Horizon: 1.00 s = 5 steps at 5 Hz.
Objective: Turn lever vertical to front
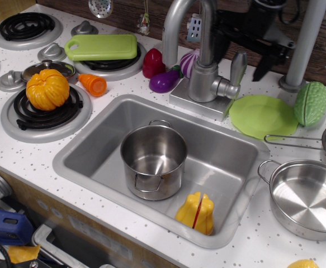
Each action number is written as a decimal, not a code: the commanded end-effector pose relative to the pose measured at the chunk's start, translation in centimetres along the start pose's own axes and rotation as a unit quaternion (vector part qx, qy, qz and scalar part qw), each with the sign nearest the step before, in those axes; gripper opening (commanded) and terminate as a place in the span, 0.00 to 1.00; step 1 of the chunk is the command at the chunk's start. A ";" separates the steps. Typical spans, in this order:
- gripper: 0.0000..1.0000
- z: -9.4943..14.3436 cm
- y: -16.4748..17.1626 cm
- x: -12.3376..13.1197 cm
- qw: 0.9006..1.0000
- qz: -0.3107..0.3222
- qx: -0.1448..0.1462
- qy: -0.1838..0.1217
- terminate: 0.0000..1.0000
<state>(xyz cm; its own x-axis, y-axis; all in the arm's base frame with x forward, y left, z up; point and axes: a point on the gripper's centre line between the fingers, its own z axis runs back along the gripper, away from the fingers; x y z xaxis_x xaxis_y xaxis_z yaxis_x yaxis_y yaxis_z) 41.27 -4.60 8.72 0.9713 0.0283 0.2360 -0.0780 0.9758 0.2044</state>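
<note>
A sink [90,148] is set at the frame's centre, with a pot [153,161] inside it. Behind the sink, at upper centre, the tap [203,82] is mounted, the lever [238,68] standing upright at its right. A pan [306,198] is placed at lower right.

You are looking at a toy play kitchen: a white speckled desk [34,146] with a moulded grey sink [230,167], black coil burners in silver rings [23,25], a tall curved silver spout [179,22], small steel pots [153,159] and plastic food such as an orange pumpkin [47,88] and a purple aubergine [164,81].
</note>
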 end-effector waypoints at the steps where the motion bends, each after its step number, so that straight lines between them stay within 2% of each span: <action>1: 1.00 1.4 -0.4 1.6 0.999 0.008 0.001 -0.045 0.00; 2: 1.00 0.6 0.3 1.6 0.999 0.004 0.014 -0.046 0.00; 3: 0.00 0.2 1.4 1.3 0.999 0.007 0.022 -0.046 0.00; 4: 0.00 0.6 1.8 1.3 0.999 0.008 0.022 -0.041 0.00; 5: 0.00 1.5 0.7 0.4 1.000 0.017 0.008 -0.004 0.00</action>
<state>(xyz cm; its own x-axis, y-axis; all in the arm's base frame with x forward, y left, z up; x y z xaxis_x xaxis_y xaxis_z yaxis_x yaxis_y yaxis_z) 40.39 -4.62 7.47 0.9833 0.0899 0.1580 -0.1204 0.9732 0.1958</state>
